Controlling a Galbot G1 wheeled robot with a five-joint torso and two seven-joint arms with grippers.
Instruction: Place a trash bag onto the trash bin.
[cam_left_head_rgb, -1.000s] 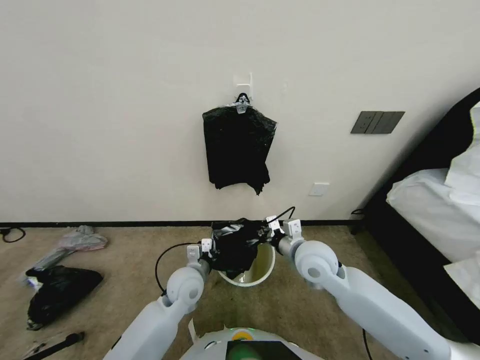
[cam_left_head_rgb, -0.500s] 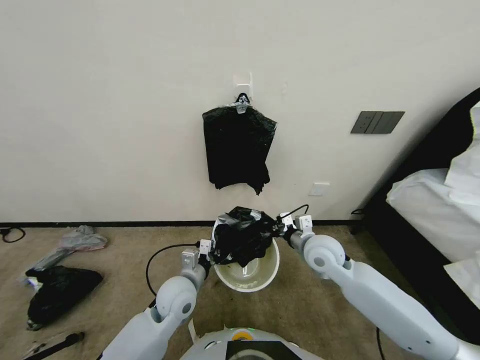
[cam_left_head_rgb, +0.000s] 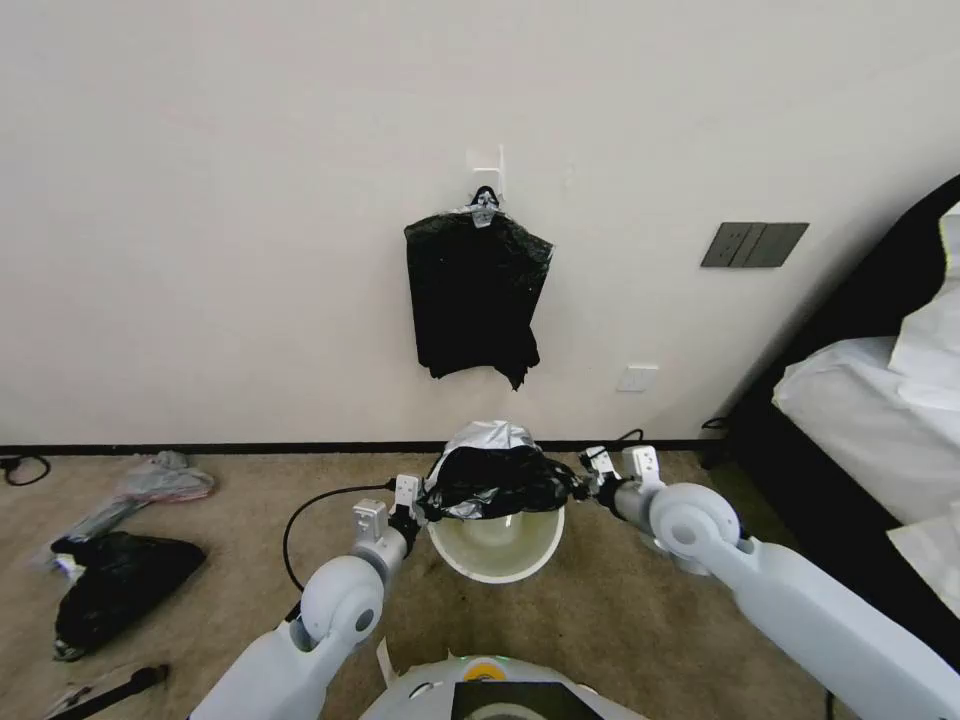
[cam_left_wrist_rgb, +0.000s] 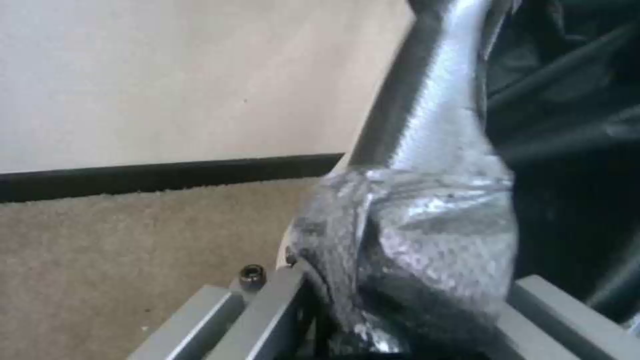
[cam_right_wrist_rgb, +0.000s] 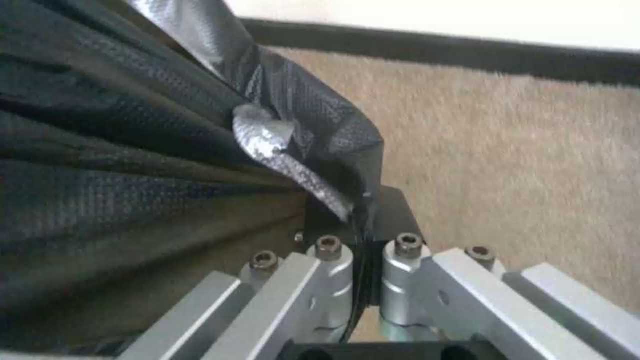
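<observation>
The trash bag, black with a silvery sheen, is stretched flat over the far half of the trash bin, a cream-white bucket on the carpet. My left gripper is shut on the bag's left edge at the bin's left rim. My right gripper is shut on the bag's right edge beside the right rim. The left wrist view shows bunched bag clamped between the jaws. The right wrist view shows a fold of the bag pinched between the closed fingers. The near part of the bin's mouth is uncovered.
A flat bundle of black bags hangs from a wall clip straight behind the bin. A lumpy black sack and grey plastic lie on the carpet at left. A bed with white bedding stands at right.
The right gripper has moved out to the right and the left gripper has risen, pulling the bunched bag out wide and taut across the bin's far rim. More of the bin's mouth now shows.
</observation>
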